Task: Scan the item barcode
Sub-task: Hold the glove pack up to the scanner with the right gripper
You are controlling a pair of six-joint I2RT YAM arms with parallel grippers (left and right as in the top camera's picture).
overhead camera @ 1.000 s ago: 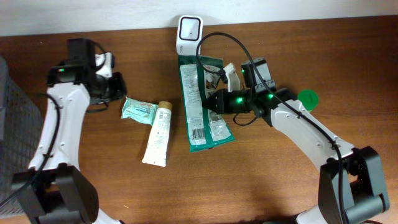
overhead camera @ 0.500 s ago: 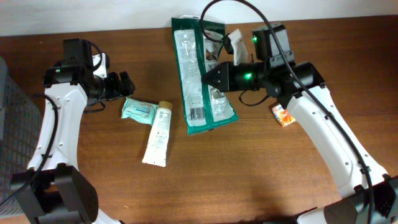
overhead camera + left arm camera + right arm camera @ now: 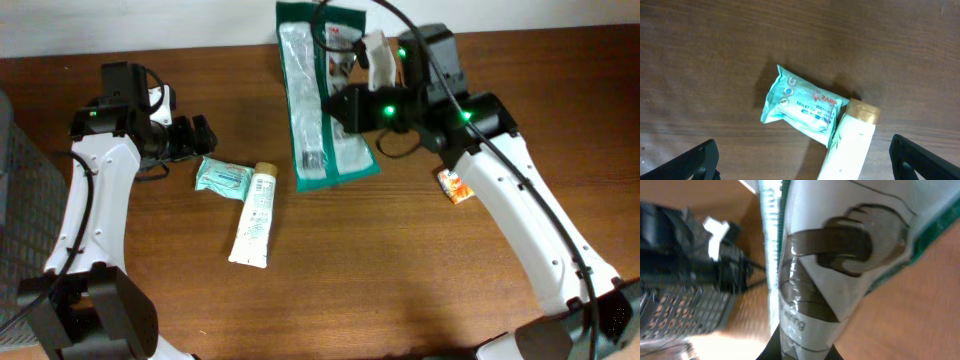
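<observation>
The right end effector (image 3: pixel 338 107) is pinching the long, flat green-and-white plastic packet (image 3: pixel 303 90) by the green seam down its middle and holding it over the 12 o'clock end of the brown wooden bench (image 3: pixel 400 290). In the right wrist view the film runs straight up out of the closed fingers with the bench well below it. The printed barcode (image 3: pixel 312 158) sits near the packet's 6 o'clock end, facing upward. No scanner shows in any view (it may lie beneath the packet, but that cannot be told).

The left end effector (image 3: pixel 198 135) hangs at about 10 o'clock with its fingers spread wide and holding nothing. Just at its 5 o'clock lie a pale teal wipes pack (image 3: pixel 802 107) and, touching it, a white tube with a tan cap (image 3: pixel 850 145). A small orange sachet (image 3: pixel 453 186) lies under the right arm.

The main risk, as I judge it, is a failed read. With the code facing up, a reader below would meet only the blank side. The thin film, gripped at its middle seam, may sag or curl and warp the bars. A quick swing could also let the slick packet slip from the pinch and drop.
</observation>
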